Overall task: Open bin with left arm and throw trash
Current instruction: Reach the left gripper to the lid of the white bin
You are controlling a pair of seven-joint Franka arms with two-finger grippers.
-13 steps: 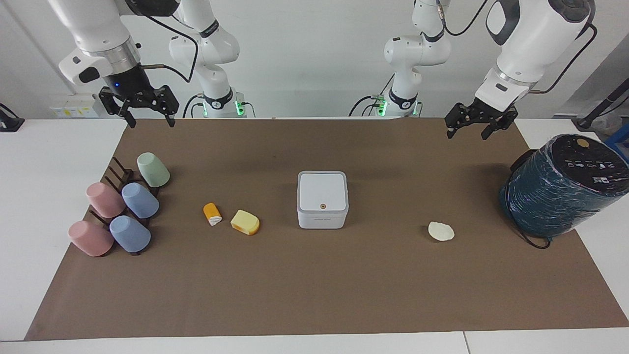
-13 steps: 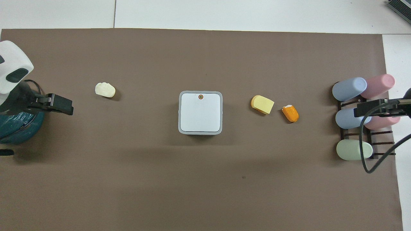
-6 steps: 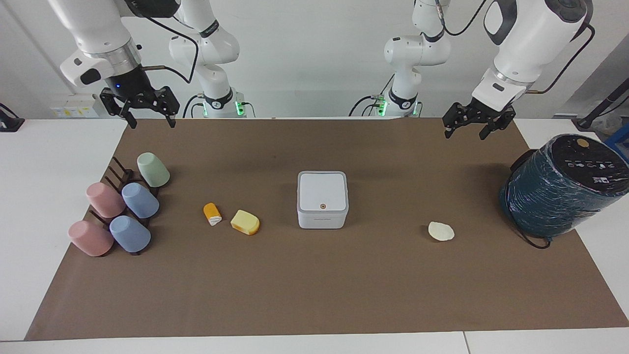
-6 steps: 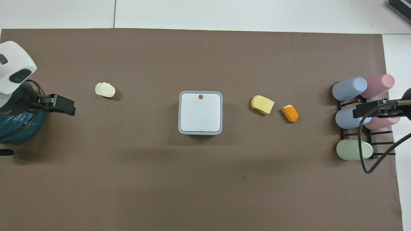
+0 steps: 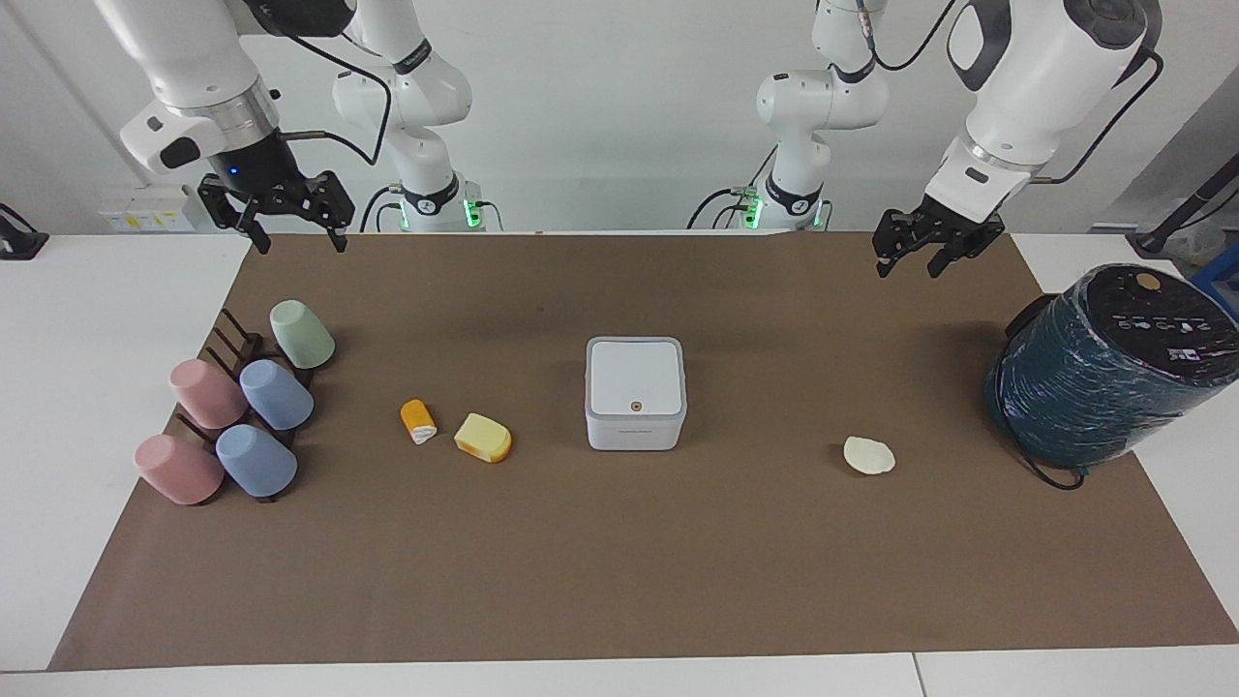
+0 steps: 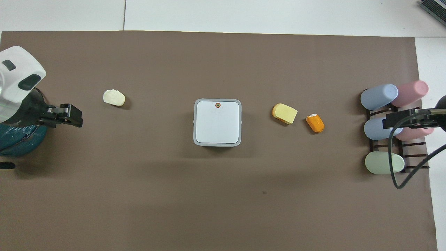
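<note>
The bin [image 5: 635,392] is white with a pale grey rim and a small orange dot on its lid. Of the trash, one lump [image 5: 418,421] is orange with a white end, one wedge [image 5: 483,438] is yellow, one round [image 5: 868,455] is cream-white. The cups [image 5: 237,411] are pastel: two pink, two blue, one green, on a dark rack [image 5: 232,348]. The wrapped cylinder [image 5: 1103,373] is dark teal with a black top. A brown mat [image 5: 619,581] covers the white tabletop [image 5: 97,310].
</note>
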